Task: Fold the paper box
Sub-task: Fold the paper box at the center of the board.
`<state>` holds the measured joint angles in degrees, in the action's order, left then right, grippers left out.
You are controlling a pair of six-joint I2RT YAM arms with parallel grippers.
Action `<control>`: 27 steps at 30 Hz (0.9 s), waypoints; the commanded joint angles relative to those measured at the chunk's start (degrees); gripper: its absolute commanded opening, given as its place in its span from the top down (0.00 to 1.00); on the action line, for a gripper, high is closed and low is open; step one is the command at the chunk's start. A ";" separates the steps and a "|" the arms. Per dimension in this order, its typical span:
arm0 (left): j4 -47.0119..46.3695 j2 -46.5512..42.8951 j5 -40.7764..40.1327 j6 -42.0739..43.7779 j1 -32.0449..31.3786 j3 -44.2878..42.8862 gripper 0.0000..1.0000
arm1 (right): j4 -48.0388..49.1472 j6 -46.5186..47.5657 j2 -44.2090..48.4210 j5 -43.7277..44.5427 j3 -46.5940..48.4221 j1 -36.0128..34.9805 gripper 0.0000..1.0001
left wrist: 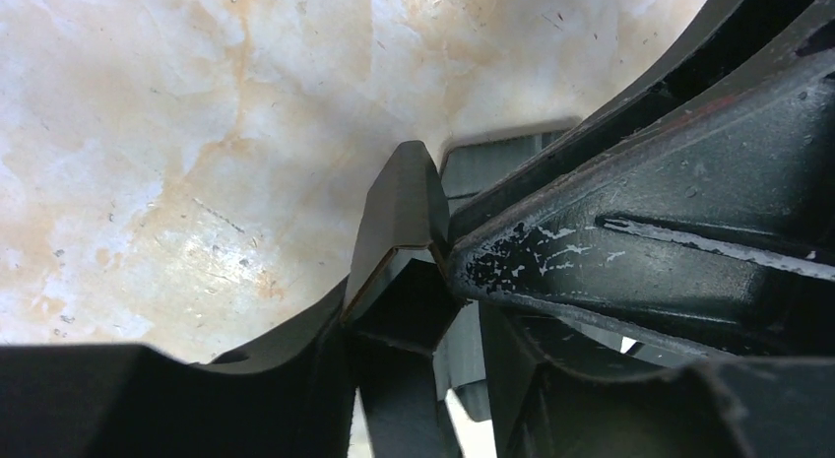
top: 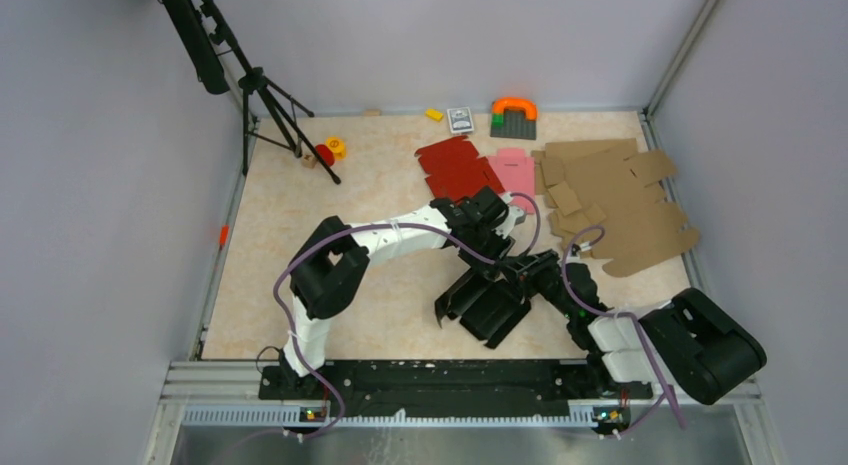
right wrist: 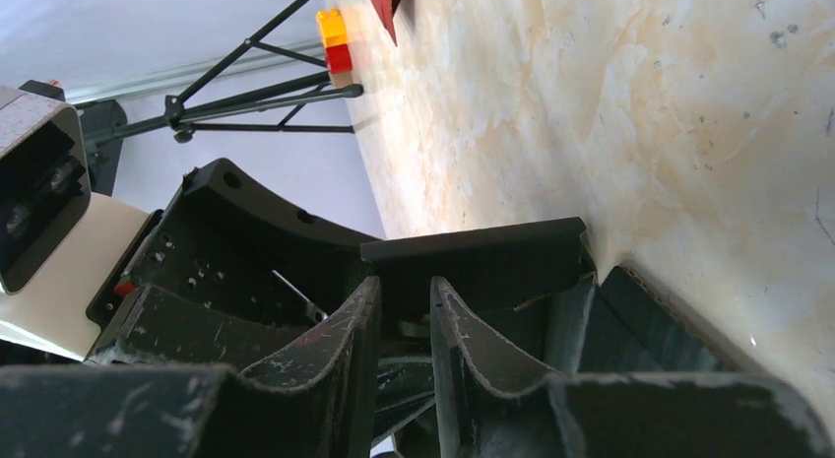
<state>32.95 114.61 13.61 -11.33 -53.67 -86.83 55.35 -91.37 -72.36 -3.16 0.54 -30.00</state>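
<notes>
The black paper box (top: 487, 307), partly folded, sits near the middle of the bench (top: 290, 235). The right pincer (right wrist: 406, 293) stands narrow at 1 panel; whether it grips, I cannot tell. The left pincer (left wrist: 394, 281) stands wide around 1 flap. A red blank (top: 455, 167) lies farther back.

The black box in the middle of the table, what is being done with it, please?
Two robot arms are working on the black paper box, which lies partly folded on the table near them. The left gripper is open, with one flap of the box between its fingers. The right gripper is at the box's edge, fingers close together; whether they pinch it is unclear. A red sheet, a pink sheet and brown cardboard lie untouched farther back.
</notes>
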 commanded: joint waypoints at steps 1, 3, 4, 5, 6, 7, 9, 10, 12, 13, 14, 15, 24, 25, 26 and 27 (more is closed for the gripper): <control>-10.83 -1.81 -0.43 -1.61 -0.74 -0.96 0.58 | 7.07 -0.74 -0.10 -7.07 0.04 -3.15 0.76; -10.67 -1.47 -0.94 -1.76 -0.73 -1.37 0.67 | 7.33 -0.92 -0.07 -7.04 -0.17 -3.29 0.76; -10.44 -1.25 -1.25 -1.83 -0.73 -1.57 0.71 | 7.46 -0.97 -0.07 -7.04 -0.23 -3.31 0.76; -10.19 -1.08 -1.48 -1.77 -0.73 -1.78 0.74 | 7.60 -1.12 -0.02 -7.04 -0.19 -3.29 0.76; -9.92 -0.96 -1.84 -1.76 -0.73 -1.97 0.77 | 7.86 -1.17 0.01 -7.04 -0.18 -3.31 0.76; -9.72 -0.88 -1.98 -1.65 -0.71 -2.02 0.79 | 7.78 -1.13 0.21 -6.99 -0.18 -3.31 0.76; -9.46 -0.87 -2.13 -1.51 -0.73 -2.04 0.82 | 7.03 -0.67 0.92 -6.70 -0.18 -3.31 0.76; -9.36 -0.90 -2.27 -1.50 -0.73 -2.12 0.82 | 6.15 -0.34 1.56 -6.49 -0.18 -3.31 0.76; -9.07 -1.11 -2.56 -1.33 -0.73 -2.03 0.83 | 3.63 0.56 3.56 -5.63 -0.19 -3.31 0.76; -8.84 -1.13 -2.73 -1.25 -0.73 -2.03 0.83 | 1.71 1.29 4.61 -5.16 -0.18 -3.31 0.76; -8.68 -1.10 -2.91 -1.13 -0.73 -2.03 0.83 | -0.03 2.33 5.75 -5.03 -0.18 -3.31 0.76; -8.46 -1.05 -3.04 -1.07 -0.73 -2.10 0.83 | -2.33 3.89 7.30 -5.02 0.27 -3.25 0.75; -7.33 -1.56 -3.28 -0.15 -0.73 -1.99 0.82 | -45.94 32.50 31.40 5.98 11.05 -2.37 0.47; -7.29 -1.54 -3.18 0.02 -0.73 -2.03 0.82 | -48.45 36.51 34.15 7.33 11.55 -2.35 0.44; -7.13 -1.65 -3.16 0.13 -0.73 -2.16 0.82 | -50.73 41.05 36.49 8.27 11.97 -2.27 0.41; -6.99 -1.67 -3.15 0.44 -0.73 -2.27 0.82 | -52.24 45.80 38.30 8.66 12.32 -2.20 0.39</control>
<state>31.73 114.61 10.66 -11.99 -53.87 -86.91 15.62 -65.45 -41.47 3.09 8.10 -30.79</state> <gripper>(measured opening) 0.292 0.579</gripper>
